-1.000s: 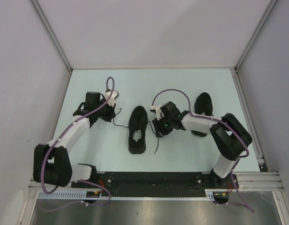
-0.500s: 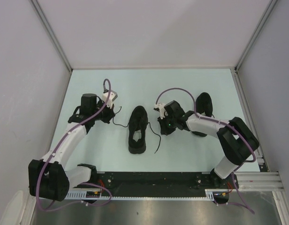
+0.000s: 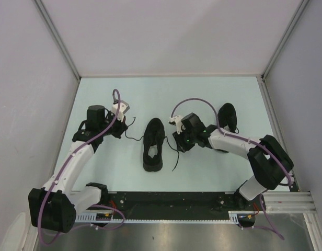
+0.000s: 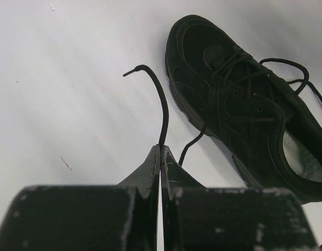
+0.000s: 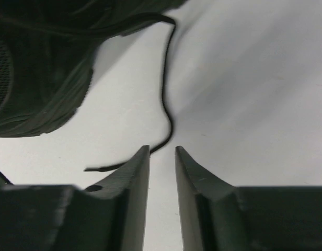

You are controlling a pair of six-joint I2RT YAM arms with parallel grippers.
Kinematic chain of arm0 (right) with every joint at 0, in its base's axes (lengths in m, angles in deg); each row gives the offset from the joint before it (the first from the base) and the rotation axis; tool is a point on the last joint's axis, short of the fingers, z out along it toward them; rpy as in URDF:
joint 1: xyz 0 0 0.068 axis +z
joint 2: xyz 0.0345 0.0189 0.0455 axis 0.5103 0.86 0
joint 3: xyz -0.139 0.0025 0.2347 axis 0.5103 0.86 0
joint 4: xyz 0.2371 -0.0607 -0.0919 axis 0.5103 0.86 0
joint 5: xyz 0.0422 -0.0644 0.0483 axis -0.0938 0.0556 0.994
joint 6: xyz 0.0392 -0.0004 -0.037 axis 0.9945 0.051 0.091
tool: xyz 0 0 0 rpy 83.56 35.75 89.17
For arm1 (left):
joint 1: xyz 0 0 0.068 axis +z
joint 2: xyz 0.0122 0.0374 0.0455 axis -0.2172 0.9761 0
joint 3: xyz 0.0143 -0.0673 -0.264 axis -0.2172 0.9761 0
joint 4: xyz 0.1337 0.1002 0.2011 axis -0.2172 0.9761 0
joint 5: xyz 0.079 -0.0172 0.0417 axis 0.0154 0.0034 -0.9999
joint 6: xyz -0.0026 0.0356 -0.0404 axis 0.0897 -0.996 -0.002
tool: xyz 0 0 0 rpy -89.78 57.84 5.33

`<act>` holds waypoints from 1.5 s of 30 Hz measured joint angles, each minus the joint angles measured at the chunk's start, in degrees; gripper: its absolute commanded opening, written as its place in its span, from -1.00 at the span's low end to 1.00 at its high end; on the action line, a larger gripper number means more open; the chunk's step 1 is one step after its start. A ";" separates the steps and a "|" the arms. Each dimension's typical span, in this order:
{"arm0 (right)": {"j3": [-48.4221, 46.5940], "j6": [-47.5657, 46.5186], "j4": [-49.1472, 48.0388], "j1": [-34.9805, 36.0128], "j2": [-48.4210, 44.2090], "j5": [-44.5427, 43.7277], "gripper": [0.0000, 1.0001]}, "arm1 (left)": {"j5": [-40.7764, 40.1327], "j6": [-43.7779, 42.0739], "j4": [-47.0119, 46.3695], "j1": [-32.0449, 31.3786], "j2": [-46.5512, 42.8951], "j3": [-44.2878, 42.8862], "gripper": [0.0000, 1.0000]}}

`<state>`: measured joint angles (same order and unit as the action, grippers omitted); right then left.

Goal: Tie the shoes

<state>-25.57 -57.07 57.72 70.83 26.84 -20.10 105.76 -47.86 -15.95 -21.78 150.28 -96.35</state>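
Centrally, the all-black low-top lace-up sneaker (image 3: pixel 153 146) lies between the left pincer (image 3: pixel 124 130) and the right pincer (image 3: pixel 177 144). The left one clamps its thin black lace (image 4: pixel 164 115). The right one stands slightly open, a second lace (image 5: pixel 163 83) just beyond its tips.

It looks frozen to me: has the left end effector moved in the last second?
Yes. The left end effector, shut on a lace, has drifted up beside the middle shoe, which has stayed put.
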 measured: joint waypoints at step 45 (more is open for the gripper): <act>-21.20 10.60 -3.56 -11.72 0.81 22.45 -1.00 | 8.92 -2.86 2.58 0.00 -18.47 0.15 -1.00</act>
<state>-46.78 -46.47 54.16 59.11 27.65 2.35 114.68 -50.72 -13.37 -21.78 131.82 -96.20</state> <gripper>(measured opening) 0.009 0.004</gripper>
